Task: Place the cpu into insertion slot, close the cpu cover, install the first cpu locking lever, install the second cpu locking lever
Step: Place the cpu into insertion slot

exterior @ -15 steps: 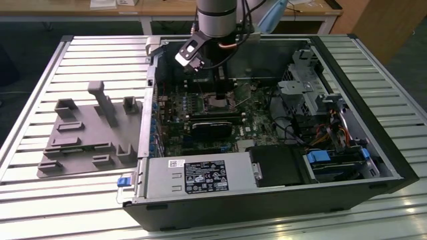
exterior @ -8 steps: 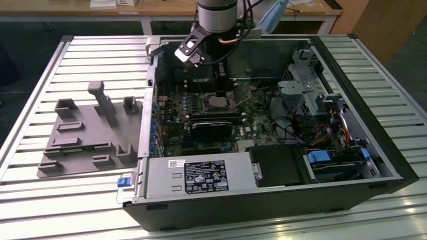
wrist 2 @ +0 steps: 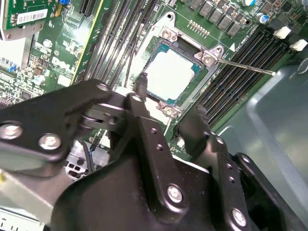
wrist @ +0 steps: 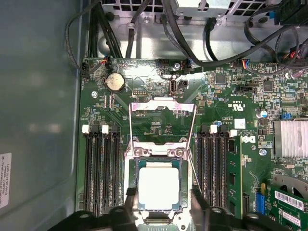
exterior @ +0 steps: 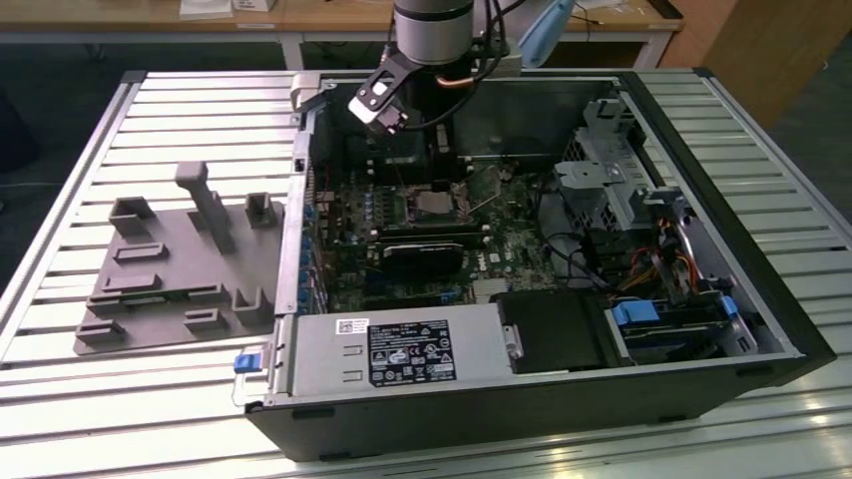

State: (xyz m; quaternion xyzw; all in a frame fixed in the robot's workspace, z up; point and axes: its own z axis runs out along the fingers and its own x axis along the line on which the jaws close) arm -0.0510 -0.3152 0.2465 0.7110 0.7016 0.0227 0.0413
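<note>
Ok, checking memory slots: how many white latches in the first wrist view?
4: two white latches at one side of the cpu, two at the other; more may be hidden.

We cannot read any wording clearly. A black printed label (exterior: 413, 361) sits on the grey power supply (exterior: 326, 374). A white barcode sticker (wrist 2: 30, 18) (wrist: 288, 198) sits on a green card (wrist 2: 14, 6) (wrist: 293, 214) in both wrist views. White printed marks (wrist: 239, 107) dot the motherboard (wrist: 159, 126).
</note>
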